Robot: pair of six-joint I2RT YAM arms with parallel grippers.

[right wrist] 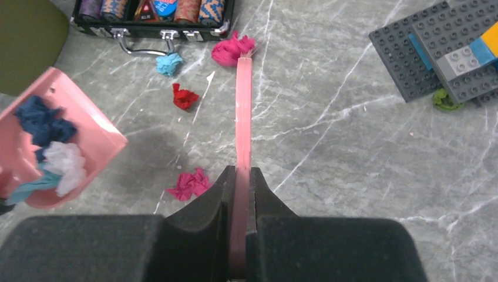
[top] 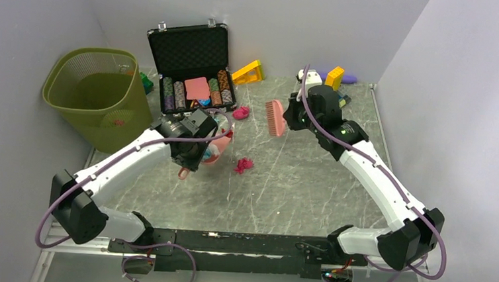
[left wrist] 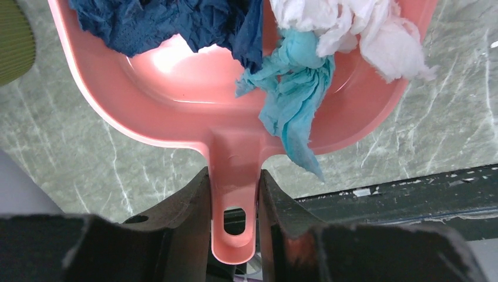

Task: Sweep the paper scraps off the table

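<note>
1. One counter point(top: 296, 197) fills the centre of the top view. The paper scraps point(top: 243, 165) lie partly on it and partly in a pan.
2. Waste bin point(top: 95, 130), olive mesh, upper left of the top view. A pink spot shows through its wall; whether that is a scrap inside cannot be told.
3. Chip case point(top: 190, 50), open, top centre. It holds rows of striped chips, and no scraps are seen in it.
4. Dustpan point(left wrist: 176, 88), pink. The left end effector point(left wrist: 234, 185) is clenched on its handle, one finger on each side. Contents:
   - navy wad point(left wrist: 164, 23)
   - teal wad point(left wrist: 293, 88), overhanging the rim near the handle
   - white wad point(left wrist: 364, 29)
5. Brush point(right wrist: 243, 117), pink, edge-on in the right wrist view. The right end effector point(right wrist: 241, 176) is clamped on its handle.
6. Loose scraps in the right wrist view:
   - magenta wad point(right wrist: 234, 48) at the brush tip, top centre; contact cannot be told
   - light-blue wad point(right wrist: 169, 63) just beside the case handle
   - red wad point(right wrist: 185, 97) below it
   - pink wad point(right wrist: 189, 185) lower left of centre
   - green wad point(right wrist: 444, 100) against the brick plates point(right wrist: 434, 53), right edge
7. Handling, as judged: the scraps are very light, soft and crumpled, and should skitter under a fast stroke. Do not pinch them; push them with the bristles, slowly, to the pan lip. The teal wad looks liable to fall out if the pan tips rearward.
</note>
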